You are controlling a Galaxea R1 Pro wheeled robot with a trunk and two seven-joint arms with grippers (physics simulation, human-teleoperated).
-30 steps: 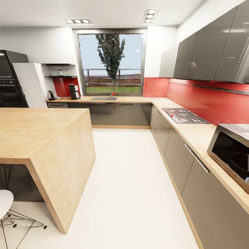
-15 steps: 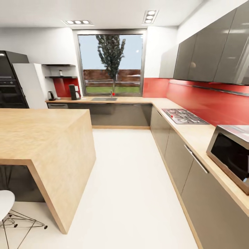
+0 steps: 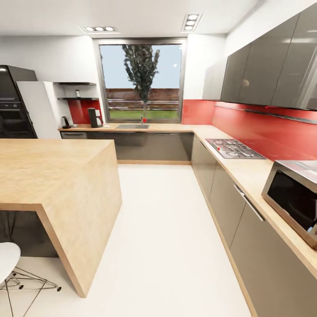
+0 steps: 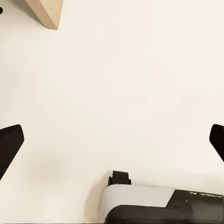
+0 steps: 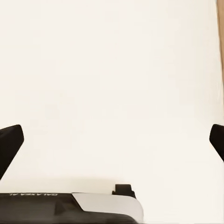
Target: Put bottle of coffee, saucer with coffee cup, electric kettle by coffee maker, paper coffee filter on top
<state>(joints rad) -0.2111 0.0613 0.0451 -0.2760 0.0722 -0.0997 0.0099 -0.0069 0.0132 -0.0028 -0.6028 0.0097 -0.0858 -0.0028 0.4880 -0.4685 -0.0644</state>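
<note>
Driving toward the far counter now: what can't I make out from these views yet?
- Bottle of coffee on the kitchen shelf: head view, too small to confirm label or cap.
- Electric kettle: head view, tiny; details unreadable.
- Coffee maker: too far to see its top.
- Microwave: cut by the right edge.
- Left hand, right hand: fingertips cut by frame edges.

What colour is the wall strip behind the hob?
Red backsplash, clearest in the head view.

Microwave (image 3: pixel 294 199) cut off at edge
</note>
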